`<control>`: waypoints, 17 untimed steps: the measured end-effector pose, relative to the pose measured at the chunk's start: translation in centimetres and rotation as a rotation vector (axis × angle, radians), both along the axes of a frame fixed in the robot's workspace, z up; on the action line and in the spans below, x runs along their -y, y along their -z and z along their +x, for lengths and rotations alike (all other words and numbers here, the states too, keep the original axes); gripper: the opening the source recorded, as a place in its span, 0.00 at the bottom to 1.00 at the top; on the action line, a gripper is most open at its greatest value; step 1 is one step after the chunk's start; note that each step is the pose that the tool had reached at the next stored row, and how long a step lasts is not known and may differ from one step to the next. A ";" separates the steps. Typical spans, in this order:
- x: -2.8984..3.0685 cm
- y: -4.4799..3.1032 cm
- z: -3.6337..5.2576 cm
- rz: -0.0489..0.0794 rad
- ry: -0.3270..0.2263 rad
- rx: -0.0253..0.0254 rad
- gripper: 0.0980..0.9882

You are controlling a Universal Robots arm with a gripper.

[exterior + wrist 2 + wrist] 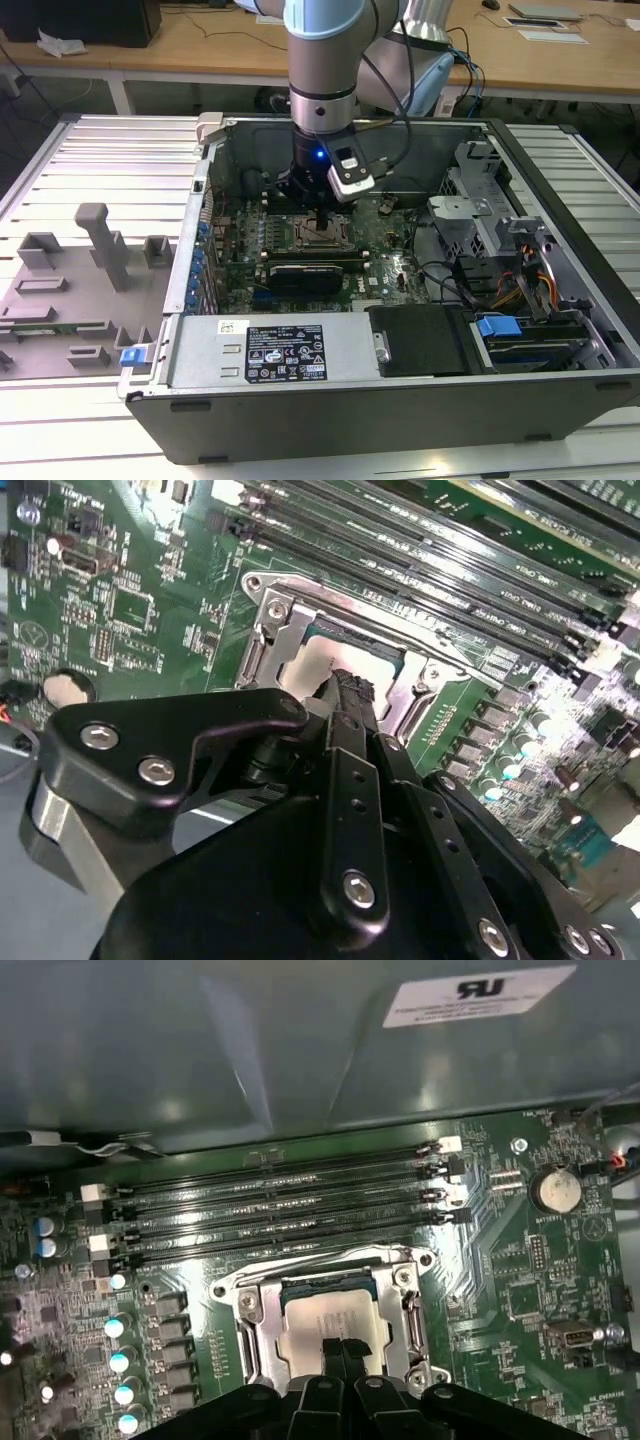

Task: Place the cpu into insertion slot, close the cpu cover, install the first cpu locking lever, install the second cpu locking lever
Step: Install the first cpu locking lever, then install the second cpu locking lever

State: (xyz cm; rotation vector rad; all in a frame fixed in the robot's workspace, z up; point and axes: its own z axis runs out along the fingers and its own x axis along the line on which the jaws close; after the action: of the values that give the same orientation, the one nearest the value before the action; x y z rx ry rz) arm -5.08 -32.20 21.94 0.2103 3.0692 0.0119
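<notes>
Silvery, the cpu [330, 1322] already sits in the insertion slot [262, 1282], with the cpu cover [252, 1332] framing it. The tool [340, 1352], fingers together and holding nothing, presses on the chip's six-o'clock edge. Lever positions cannot be told.

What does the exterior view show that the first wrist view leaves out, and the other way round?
The exterior view alone takes in the whole open computer case, the robot arm reaching down into it, the grey fixture tray at the exterior view's left and the wooden desks behind. The first wrist view alone gives the close detail: the silvery cpu lying in the insertion slot, the round coin battery and a white label on the case wall. Both show the green motherboard and the claw right above the cpu.
</notes>
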 end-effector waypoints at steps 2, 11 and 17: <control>0.00 -0.41 0.00 0.000 0.000 0.0001 0.01; -0.01 -2.02 0.00 0.000 0.000 0.0001 0.01; 0.00 -2.07 0.00 0.000 0.000 0.0001 0.01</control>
State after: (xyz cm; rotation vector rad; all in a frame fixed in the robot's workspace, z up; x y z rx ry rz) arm -5.08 -32.20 24.01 0.2099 3.0692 0.0121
